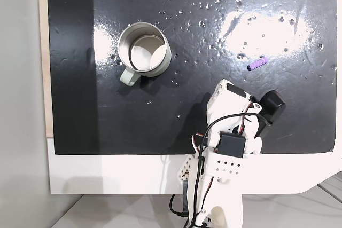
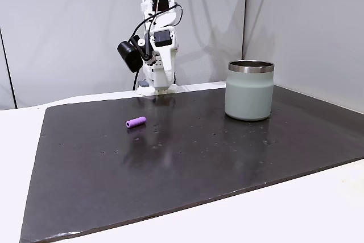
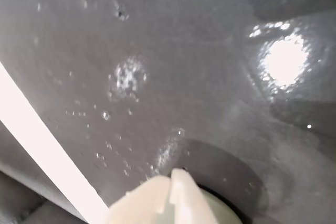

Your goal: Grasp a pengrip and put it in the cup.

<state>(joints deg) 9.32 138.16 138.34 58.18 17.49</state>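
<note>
The pengrip (image 1: 257,63) is a tiny purple ribbed tube lying flat on the black mat, well to the right of the cup in a fixed view from above. In the side fixed view the pengrip (image 2: 135,122) lies left of the cup (image 2: 249,92), a silver-white mug with a shiny rim. The cup (image 1: 121,46) stands upright and looks empty, its pale handle pointing toward the arm's side. My gripper (image 1: 220,89) is low over the mat, nearer the pengrip than the cup. Its white fingertips (image 3: 170,178) meet with nothing between them, pointing down at the mat (image 2: 165,87).
The black mat (image 1: 160,121) is glossy and speckled with small droplets and light glare. A white table border (image 1: 107,172) runs along the arm's side. Cables hang from the arm base (image 1: 200,185). A grey wall (image 2: 68,27) stands behind the arm.
</note>
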